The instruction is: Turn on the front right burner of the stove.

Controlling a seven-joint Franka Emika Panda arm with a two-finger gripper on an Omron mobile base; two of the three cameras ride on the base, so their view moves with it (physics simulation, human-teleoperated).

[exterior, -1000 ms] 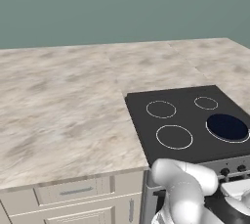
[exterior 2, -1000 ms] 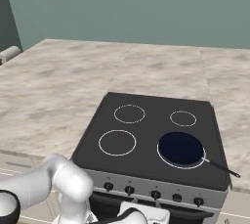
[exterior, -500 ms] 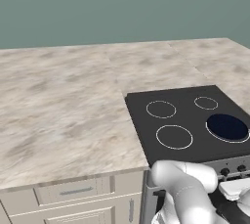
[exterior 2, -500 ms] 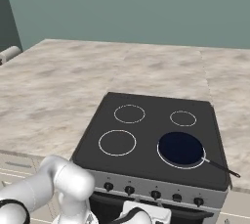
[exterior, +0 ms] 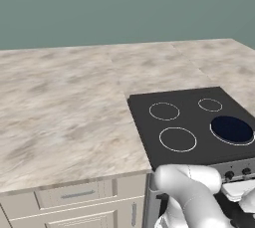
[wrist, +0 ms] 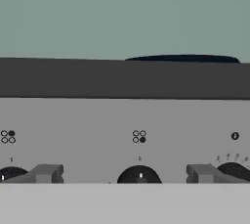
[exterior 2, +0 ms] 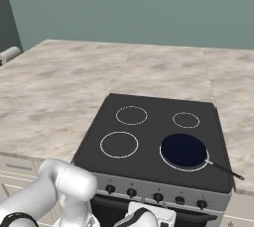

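We see a wide marble desk [exterior 2: 64, 87] under a green wall, and the stove [exterior 2: 154, 137] is set into it, at about 4 o'clock in the left base view and at 6 o'clock in the right base view. Its black glass top carries four circles. A dark blue pan [exterior 2: 184, 150] sits on the front right circle, and its thin handle points toward 4 o'clock in the right base view. Below the glass we see the grey front panel [wrist: 122, 120] with a row of small black knobs. In the hand view the tool [wrist: 123, 174] faces this panel closely. Its two fingers [wrist: 46, 173] are spread apart, and one knob [wrist: 140, 175] stands between them, not touched by either. Above this knob we see a small mark of four dots [wrist: 139, 136], with the lower right dot filled.
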